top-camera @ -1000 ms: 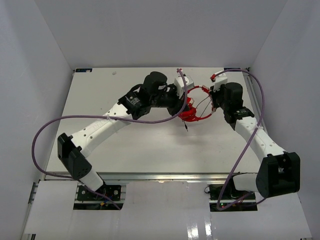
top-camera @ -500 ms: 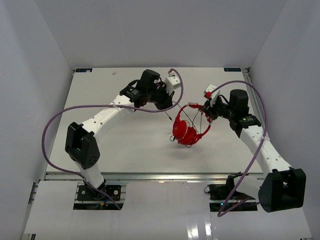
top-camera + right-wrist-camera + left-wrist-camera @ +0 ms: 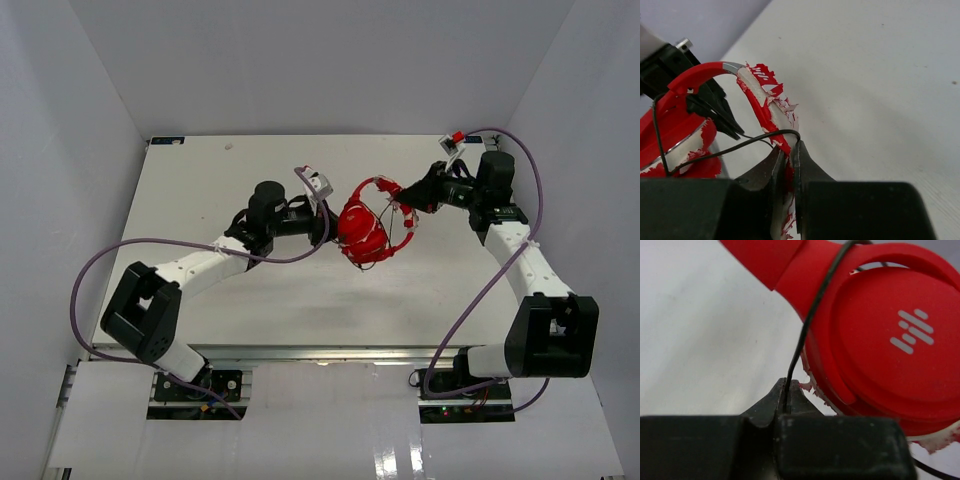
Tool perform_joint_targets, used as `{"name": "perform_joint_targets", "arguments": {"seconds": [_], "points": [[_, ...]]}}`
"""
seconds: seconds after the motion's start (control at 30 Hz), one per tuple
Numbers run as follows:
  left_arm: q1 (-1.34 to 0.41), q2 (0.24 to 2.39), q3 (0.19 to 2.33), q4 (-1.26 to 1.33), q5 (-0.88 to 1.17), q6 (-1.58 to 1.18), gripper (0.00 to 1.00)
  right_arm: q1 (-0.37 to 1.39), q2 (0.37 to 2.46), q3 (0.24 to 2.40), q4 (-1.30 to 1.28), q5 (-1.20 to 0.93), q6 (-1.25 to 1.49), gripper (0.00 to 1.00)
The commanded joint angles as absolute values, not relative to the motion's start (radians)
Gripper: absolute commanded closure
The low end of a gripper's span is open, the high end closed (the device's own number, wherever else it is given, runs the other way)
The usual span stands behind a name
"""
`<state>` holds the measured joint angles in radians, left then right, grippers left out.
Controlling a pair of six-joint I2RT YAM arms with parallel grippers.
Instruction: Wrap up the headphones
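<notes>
The red headphones (image 3: 362,232) hang in the air above the middle of the white table, between the two grippers. My left gripper (image 3: 322,226) is at their left side, shut on the thin dark cord (image 3: 807,322), which runs up from the jaws across the red earcup (image 3: 890,340) with its white marks. My right gripper (image 3: 404,203) is at their upper right, shut on the worn red and white headband (image 3: 771,107). The cord (image 3: 740,145) loops over the band just above the right jaws. The left gripper also shows in the right wrist view (image 3: 715,112).
The white table (image 3: 300,300) is walled in by white panels on three sides. Purple robot cables (image 3: 120,250) arc beside each arm. The near table edge runs along the arm bases.
</notes>
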<state>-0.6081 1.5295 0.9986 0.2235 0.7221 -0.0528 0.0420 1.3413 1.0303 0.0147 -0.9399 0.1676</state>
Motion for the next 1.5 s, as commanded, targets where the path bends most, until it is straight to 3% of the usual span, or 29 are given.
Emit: {"name": "perform_joint_targets", "arguments": {"seconds": [0.0,0.1,0.23,0.4,0.67,0.93,1.13,1.23,1.3,1.33,1.47], "points": [[-0.6,1.547,0.857,0.817,0.778,-0.385,0.83,0.032,1.351,1.008,0.383,-1.121,0.711,0.92],[-0.601,1.623,0.776,1.132,0.72,-0.594,0.66,0.032,1.365,0.977,0.428,-1.073,0.77,0.92],[-0.605,1.736,0.707,1.43,0.66,-0.798,0.57,0.032,1.378,0.956,0.309,-0.974,0.681,0.92],[-0.634,1.851,0.631,1.592,0.585,-0.862,0.56,0.031,1.411,0.865,0.308,-0.831,0.616,0.92],[-0.679,2.027,0.625,1.62,0.544,-0.93,0.63,0.068,1.56,0.924,0.141,-0.423,0.443,0.92],[-0.707,2.066,0.612,1.571,0.438,-0.953,0.67,0.203,1.667,1.004,0.031,-0.052,0.425,0.92],[-0.711,2.024,0.612,1.469,0.4,-0.918,0.63,0.283,1.676,1.004,0.033,0.105,0.412,0.91],[-0.711,1.983,0.595,1.422,0.402,-0.902,0.61,0.291,1.692,1.002,0.045,0.133,0.384,0.71],[-0.712,1.93,0.572,1.387,0.416,-0.887,0.61,0.291,1.704,1.006,0.047,0.147,0.354,0.47],[-0.712,1.875,0.563,1.335,0.423,-0.867,0.6,0.29,1.71,1.008,0.045,0.144,0.336,0.3],[-0.713,1.663,0.524,1.106,0.465,-0.771,0.55,0.29,1.695,1.013,0.017,0.083,0.234,0.09]]}}
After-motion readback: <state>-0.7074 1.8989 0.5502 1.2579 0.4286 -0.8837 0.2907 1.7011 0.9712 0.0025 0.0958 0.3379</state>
